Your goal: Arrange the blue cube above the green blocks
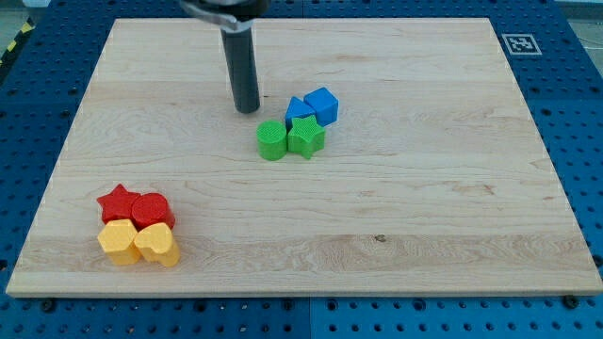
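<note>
The blue cube [323,104] sits just above and to the right of the green star block [305,137]. A blue triangular block [297,109] is wedged against the cube's left side, touching the top of the green star. A green round block [272,140] sits to the left of the star, touching it. My tip [248,107] is down on the board, up and to the left of the green round block and a short gap left of the blue triangular block.
A red star block [118,202], a red round block [151,209], a yellow block [120,242] and a yellow heart block [157,244] are clustered at the view's lower left. A square marker tag [518,43] sits at the board's top right corner.
</note>
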Tool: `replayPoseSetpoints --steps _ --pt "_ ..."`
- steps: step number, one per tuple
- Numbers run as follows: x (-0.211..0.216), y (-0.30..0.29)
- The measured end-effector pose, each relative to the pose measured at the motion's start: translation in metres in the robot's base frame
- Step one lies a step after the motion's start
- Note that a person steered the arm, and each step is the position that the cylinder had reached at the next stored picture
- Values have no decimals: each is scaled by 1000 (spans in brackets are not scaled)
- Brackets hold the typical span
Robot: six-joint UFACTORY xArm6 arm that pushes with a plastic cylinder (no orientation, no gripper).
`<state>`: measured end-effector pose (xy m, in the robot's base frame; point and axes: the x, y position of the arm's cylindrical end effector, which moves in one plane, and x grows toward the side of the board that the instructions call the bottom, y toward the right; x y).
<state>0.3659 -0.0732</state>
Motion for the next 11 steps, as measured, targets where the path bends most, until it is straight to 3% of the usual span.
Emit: replayPoseSetpoints --steps 1,3,5,6,8,11 --pt "-27 37" --pt "-15 131" --pt "47 125" --pt "57 124" --pt "6 166" --pt "-8 136"
